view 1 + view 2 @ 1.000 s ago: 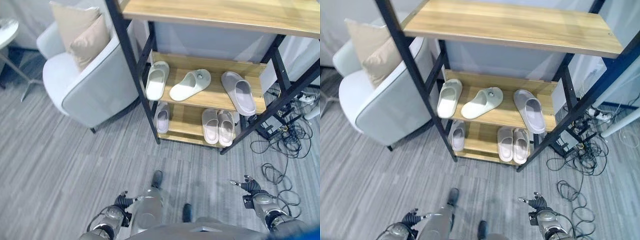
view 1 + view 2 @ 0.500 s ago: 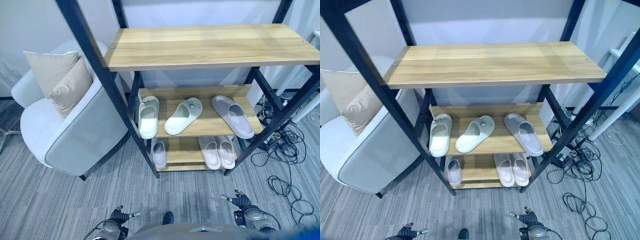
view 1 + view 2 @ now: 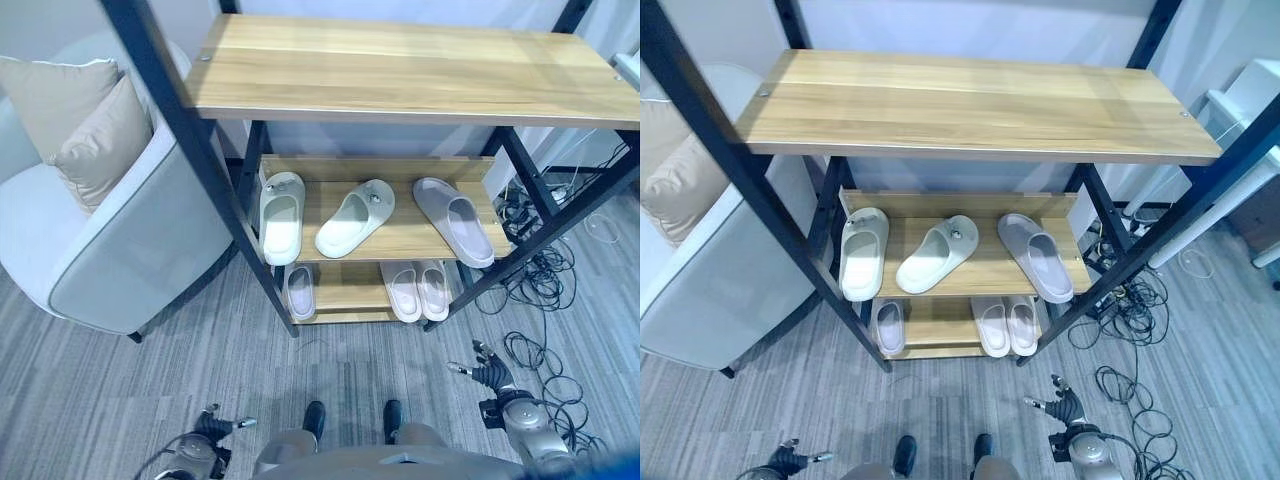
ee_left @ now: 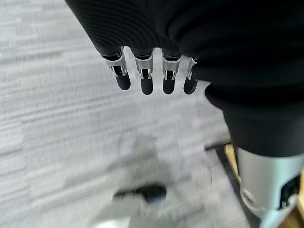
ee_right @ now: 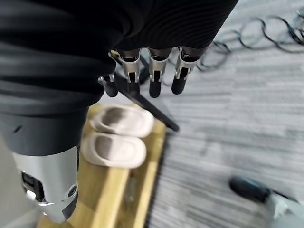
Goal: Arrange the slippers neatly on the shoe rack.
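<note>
Left hand: low at the near left of the head views, over grey striped carpet; in its wrist view the fingers hang straight and loose, empty.
Right hand: low at the near right, fingers straight and relaxed, holding nothing; the thumb is in plain view in the head views, pointing left.
Black-framed wooden shoe rack: stands ahead of both hands, well apart from them; its bare top board leaves the back of the middle shelf in view.
Middle shelf: two pale green slippers, the first straight, the second angled, and a lilac-grey slipper turned the other way, its heel at the shelf's front edge.
Bottom shelf: a pair of lilac-grey slippers touching side by side, and a single lilac-grey slipper at the left end; their toes are cut off by the shelf above.
Pale grey armchair: left of the rack, with beige cushions, partly cut off.
Tangle of black cables: on the floor right of the rack; where they end is unclear.
</note>
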### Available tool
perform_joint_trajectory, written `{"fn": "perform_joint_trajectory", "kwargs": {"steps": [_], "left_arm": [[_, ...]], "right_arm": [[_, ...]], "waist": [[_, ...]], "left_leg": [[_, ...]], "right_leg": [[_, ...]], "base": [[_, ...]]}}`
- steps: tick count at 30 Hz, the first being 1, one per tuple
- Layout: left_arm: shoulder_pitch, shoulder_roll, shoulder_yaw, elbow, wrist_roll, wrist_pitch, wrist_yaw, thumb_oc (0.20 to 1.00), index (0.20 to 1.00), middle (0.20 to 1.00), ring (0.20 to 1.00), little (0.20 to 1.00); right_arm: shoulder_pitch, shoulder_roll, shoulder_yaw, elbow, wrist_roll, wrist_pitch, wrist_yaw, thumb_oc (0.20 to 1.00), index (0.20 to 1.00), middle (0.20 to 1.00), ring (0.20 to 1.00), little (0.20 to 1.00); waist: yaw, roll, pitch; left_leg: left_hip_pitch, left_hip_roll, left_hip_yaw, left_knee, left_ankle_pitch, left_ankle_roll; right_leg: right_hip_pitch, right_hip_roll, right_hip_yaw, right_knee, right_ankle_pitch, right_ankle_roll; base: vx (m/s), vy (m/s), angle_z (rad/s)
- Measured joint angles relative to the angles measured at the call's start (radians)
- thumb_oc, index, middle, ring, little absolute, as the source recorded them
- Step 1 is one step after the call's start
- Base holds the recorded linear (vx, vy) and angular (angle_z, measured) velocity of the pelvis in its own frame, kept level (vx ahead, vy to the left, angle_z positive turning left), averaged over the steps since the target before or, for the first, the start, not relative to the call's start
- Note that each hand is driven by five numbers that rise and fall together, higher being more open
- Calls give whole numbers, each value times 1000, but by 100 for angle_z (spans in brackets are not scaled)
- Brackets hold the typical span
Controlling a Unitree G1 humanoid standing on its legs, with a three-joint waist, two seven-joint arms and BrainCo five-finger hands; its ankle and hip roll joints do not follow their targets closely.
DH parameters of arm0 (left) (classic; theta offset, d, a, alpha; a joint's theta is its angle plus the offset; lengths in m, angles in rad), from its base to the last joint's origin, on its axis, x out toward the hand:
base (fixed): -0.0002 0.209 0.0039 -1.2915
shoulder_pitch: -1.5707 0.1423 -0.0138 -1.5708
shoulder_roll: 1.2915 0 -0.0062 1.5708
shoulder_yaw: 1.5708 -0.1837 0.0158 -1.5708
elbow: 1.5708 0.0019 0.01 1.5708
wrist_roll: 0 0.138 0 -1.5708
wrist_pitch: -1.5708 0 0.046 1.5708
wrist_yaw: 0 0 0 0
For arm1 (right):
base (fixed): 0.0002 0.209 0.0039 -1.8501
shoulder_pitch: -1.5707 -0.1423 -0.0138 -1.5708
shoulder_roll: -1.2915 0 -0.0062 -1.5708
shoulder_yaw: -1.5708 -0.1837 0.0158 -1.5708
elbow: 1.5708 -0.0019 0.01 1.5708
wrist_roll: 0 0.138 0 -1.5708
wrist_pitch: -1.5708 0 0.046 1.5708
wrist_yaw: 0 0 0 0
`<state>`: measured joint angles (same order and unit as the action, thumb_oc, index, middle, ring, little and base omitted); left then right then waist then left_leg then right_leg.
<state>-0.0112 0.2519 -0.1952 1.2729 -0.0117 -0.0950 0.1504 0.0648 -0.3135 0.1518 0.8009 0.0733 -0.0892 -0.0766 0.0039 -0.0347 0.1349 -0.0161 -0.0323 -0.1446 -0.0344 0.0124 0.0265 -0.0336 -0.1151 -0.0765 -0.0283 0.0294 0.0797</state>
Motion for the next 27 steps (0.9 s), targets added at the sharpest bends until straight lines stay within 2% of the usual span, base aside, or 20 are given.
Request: {"fn": "perform_joint_trajectory", "kwargs": {"steps": [2,5,11,15,19,26,27], "left_arm": [[3,-19,-1,-20,1,-1,-1,1000,1000,1000,1000,1000],[-12,-28,-2,-44,1,-6,-1,1000,1000,1000,1000,1000],[-11,-25,-2,-41,3,-4,0,1000,1000,1000,1000,1000],[0,-24,-34,-42,6,-5,0,1000,1000,1000,1000,1000],[11,-26,-39,-42,33,-8,1,1000,1000,1000,1000,1000],[10,-33,-73,-43,42,-11,0,1000,1000,1000,1000,1000],[10,-44,-81,-43,44,-13,-1,1000,1000,1000,1000,1000]], "right_arm": [[-27,-1,17,61,0,1,4,1000,1000,1000,1000,1000],[-62,5,35,104,0,-3,5,1000,1000,1000,1000,1000],[-76,32,107,121,1,-12,28,1000,1000,1000,1000,1000],[-81,36,179,69,0,-23,50,1000,1000,1000,1000,1000],[-100,35,278,14,-11,-28,77,1000,1000,1000,1000,1000],[-147,34,350,-46,-19,-38,141,1000,1000,1000,1000,1000],[-166,-2,426,-191,-15,-38,166,1000,1000,1000,1000,1000]], "waist": [[-3,11,-5],[0,9,-11],[14,-1,-47],[24,13,-55],[55,28,-54],[67,37,-47],[67,34,-44]], "left_leg": [[5,14,-3,-1,-6,-10],[40,40,-6,-37,1,-27],[49,42,-13,-58,8,-32],[37,33,-32,-58,12,-30],[32,30,-38,-58,14,-29],[20,29,-58,-58,17,-33],[11,29,-58,-58,18,-34]], "right_leg": [[32,16,-18,-52,20,-10],[56,39,-23,-64,17,-22],[60,39,-28,-64,11,-28],[57,30,-48,-64,10,-26],[55,27,-56,-65,8,-24],[54,27,-77,-64,1,-24],[42,27,-78,-64,2,-23]], "base": [[44,-38,4],[43,-25,0],[15,-2,3],[4,6,15],[6,0,5],[6,-2,9],[0,0,0]]}}
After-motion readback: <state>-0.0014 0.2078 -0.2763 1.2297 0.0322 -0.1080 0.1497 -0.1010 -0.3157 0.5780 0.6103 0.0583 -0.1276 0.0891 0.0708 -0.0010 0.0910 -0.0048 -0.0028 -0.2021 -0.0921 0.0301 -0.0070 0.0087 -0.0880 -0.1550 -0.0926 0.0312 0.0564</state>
